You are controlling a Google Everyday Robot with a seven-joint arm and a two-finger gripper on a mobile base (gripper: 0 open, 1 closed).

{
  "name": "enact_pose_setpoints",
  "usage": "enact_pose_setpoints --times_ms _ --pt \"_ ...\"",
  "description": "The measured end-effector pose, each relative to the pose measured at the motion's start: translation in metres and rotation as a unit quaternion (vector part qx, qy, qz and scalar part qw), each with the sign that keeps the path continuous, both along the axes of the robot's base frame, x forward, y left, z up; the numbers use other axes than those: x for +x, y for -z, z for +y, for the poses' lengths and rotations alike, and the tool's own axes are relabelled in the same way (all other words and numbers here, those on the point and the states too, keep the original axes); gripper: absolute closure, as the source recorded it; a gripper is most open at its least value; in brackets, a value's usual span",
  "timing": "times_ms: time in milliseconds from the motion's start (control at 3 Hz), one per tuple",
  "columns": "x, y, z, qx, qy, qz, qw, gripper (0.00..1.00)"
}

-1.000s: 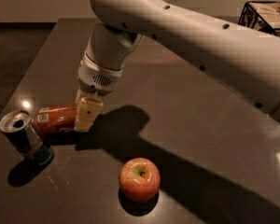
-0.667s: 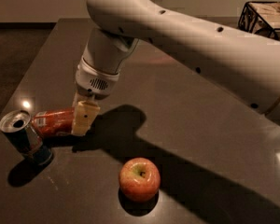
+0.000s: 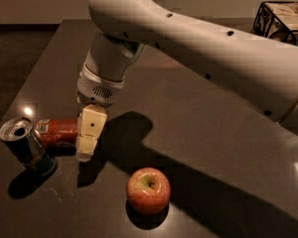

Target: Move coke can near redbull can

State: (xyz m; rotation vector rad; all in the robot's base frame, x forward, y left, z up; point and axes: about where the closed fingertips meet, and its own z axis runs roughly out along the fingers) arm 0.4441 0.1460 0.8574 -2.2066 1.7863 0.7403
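Aluminium, thin-walled & red: coke can (image 3: 57, 131) lay on its side at near-left of bench (image 3: 198, 133), long axis running left-right, left end twd redbull can (image 3: 25, 147), just beside it, maybe touching. Claw (image 3: 88, 143) sat at its right end; I couldn't tell if clamped or apart. I judged it light, slick, dent-prone, apt to roll; best held across mid-body.

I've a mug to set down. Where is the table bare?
Bare: the table right of the apple, and the far strip behind the gripper. Crowded: the left edge, where redbull can, coke can and gripper bunch together.
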Motion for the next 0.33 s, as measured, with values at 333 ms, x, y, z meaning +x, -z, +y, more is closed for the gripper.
enact_pose_setpoints --times_ms 333 --pt "0.0000 0.0000 0.0000 0.000 0.000 0.000 1.0000 0.00"
